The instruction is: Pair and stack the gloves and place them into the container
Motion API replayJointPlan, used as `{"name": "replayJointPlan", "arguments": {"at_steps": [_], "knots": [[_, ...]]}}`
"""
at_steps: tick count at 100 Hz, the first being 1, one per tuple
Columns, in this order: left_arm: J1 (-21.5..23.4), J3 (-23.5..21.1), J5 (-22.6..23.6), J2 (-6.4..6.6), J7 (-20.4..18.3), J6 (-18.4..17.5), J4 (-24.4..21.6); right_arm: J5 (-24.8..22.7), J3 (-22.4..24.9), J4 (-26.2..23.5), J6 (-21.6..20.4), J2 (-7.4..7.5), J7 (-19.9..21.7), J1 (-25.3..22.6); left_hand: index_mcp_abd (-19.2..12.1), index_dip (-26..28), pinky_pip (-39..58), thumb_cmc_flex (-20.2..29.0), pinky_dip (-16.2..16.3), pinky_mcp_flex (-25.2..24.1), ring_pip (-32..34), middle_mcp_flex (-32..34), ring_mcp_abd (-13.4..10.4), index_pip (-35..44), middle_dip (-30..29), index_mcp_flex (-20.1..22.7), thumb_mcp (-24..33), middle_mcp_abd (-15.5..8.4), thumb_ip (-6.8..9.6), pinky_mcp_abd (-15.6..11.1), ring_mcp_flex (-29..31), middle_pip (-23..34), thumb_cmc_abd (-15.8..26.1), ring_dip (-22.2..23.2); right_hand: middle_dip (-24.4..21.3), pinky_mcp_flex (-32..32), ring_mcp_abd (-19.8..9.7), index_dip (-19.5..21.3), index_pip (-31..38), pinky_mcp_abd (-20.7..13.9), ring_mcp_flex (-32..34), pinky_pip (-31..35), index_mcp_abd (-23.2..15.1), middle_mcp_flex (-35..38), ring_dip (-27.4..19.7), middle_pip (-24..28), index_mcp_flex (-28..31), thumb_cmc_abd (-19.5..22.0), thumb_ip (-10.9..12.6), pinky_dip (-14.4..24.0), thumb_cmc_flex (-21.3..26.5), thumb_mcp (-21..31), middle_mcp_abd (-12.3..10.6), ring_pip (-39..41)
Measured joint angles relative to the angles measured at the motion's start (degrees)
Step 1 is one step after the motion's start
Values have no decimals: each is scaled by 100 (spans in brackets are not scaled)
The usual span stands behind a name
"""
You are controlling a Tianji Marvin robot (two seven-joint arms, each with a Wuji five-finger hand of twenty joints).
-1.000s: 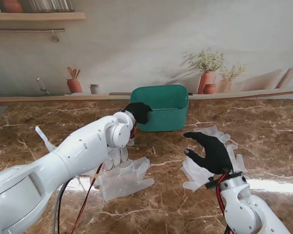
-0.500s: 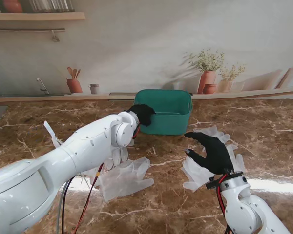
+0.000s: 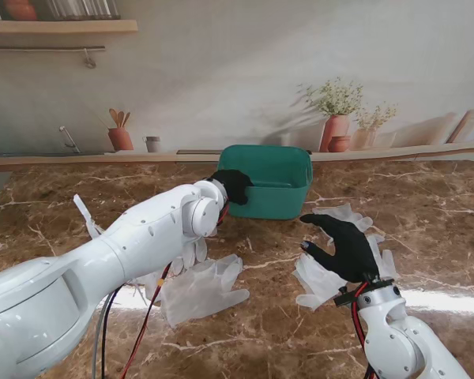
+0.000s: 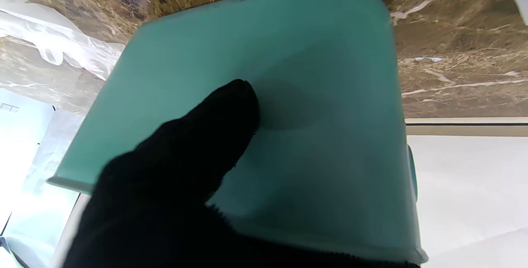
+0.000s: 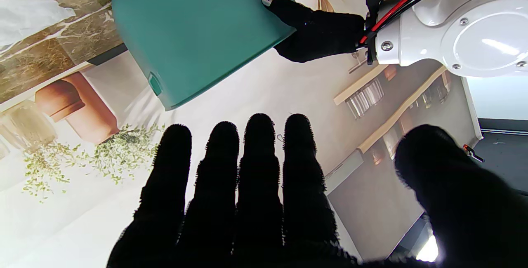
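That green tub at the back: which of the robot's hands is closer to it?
The left hand: its fingers touch the green tub's front wall, near the left corner. The right hand hovers open, nearer to me, over clear gloves right of the tub.

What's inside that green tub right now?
Nothing that shows: the green tub looks bare inside, though the left hand covers part of it. The clear gloves lie on the table.
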Motion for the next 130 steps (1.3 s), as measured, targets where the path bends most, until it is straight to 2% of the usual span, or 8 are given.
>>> {"name": "replayJointPlan", "arguments": {"at_steps": [15,27,33,43,71,98,114,130], "knots": [[4,-32,-32,39,-60,56,-143,-9,1,9,0,0,-24,3,0,0,-9,-345,0,-114,-49,-202,0,-119,-182,-102,-90,20,4,0,-207,68,51,-23,0,0,2,0,0,0,0,0,0,0,0,0,0,0,0,1,0,0,2,0],[52,-120,-1,100,-35,130,-314,-10,1,13,0,-1,-28,6,138,76,-114,-994,-48,-250,-137,-497,0,-618,-295,-148,-89,82,9,-11,-422,133,46,-79,0,0,2,0,0,0,0,0,0,0,0,0,0,0,0,1,0,0,3,0],[81,-153,35,144,-5,181,-428,-13,1,13,0,-1,-28,7,222,112,-239,-1312,-97,-394,-254,-669,0,-866,-314,-148,-65,96,274,-51,-538,147,48,-138,0,0,3,0,0,0,0,0,0,0,0,0,0,0,0,1,0,0,4,0],[137,-245,127,222,58,188,-612,-26,1,14,-3,-1,-38,7,355,144,-681,-1615,-248,-812,-487,-1218,-35,-1377,-339,-466,-93,109,396,-181,-1208,42,50,-261,0,0,3,0,0,0,0,0,0,0,0,0,0,-1,0,1,0,0,5,0],[545,-859,347,707,22,342,-1919,-63,-7,-18,28,-1,-62,7,518,-217,-1699,-1685,-583,-1832,-1151,-2476,-373,-2479,-525,-1130,-1339,52,465,-591,-2493,-279,2,-526,0,2,4,1,0,0,0,0,0,0,0,0,0,-1,0,1,0,0,7,0],[1680,-2073,929,1222,115,372,-3767,-124,-42,-178,221,10,50,-1,527,-276,-2601,-1646,-771,-1955,-1410,-2788,-475,-2693,-621,-1486,-2648,-29,654,-638,-2892,-470,523,-586,0,10,6,1,0,0,0,0,0,0,0,0,0,-3,0,1,0,0,9,0],[2774,-2913,1574,1467,127,286,-4816,-149,-108,-253,274,36,142,3,496,-277,-2766,-1542,-771,-1956,-1468,-2786,-478,-2691,-677,-1486,-2820,-30,711,-639,-2926,-470,640,-587,0,37,11,1,0,0,0,0,0,0,0,0,0,-13,0,1,0,0,10,0],[4080,-3736,1873,1570,657,99,-5494,-203,-232,-324,362,70,276,18,446,-277,-2823,-1545,-771,-1957,-1480,-2785,-479,-2682,-688,-1486,-3005,-32,714,-575,-2926,-528,702,-589,0,46,49,1,0,0,0,0,0,0,0,0,0,-13,0,1,0,0,14,0]]}}
